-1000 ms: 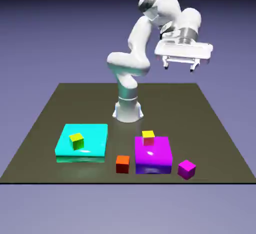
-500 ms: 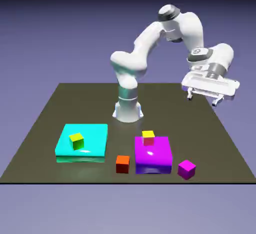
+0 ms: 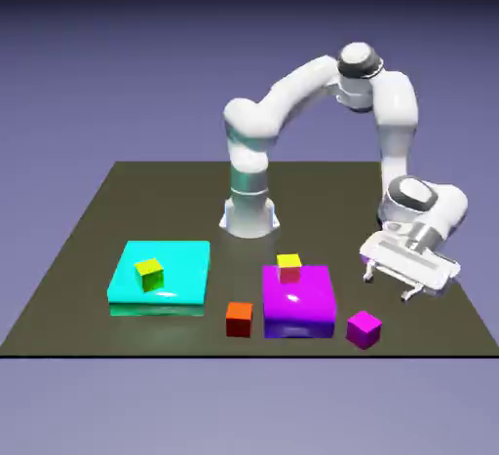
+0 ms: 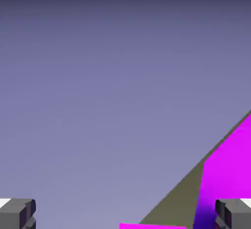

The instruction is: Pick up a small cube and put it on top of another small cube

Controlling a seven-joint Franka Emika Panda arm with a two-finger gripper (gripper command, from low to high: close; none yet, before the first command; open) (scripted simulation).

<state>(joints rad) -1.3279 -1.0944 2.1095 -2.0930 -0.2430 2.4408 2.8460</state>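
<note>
As its two fingers hang wide apart and empty, a robot gripper (image 3: 390, 285) tilts above the table (image 3: 195, 340) near its edge, with the small magenta cube (image 3: 364, 330) below the fingertips and toward the exterior view's left. Beyond the cube sits the large magenta block (image 3: 298, 293), a yellow cube (image 3: 289, 268) at its far side.

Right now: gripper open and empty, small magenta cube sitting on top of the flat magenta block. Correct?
Not quite: the exterior view shows the small magenta cube on the table, beside the flat magenta block, not on top of it. The gripper is indeed open and empty.
</note>
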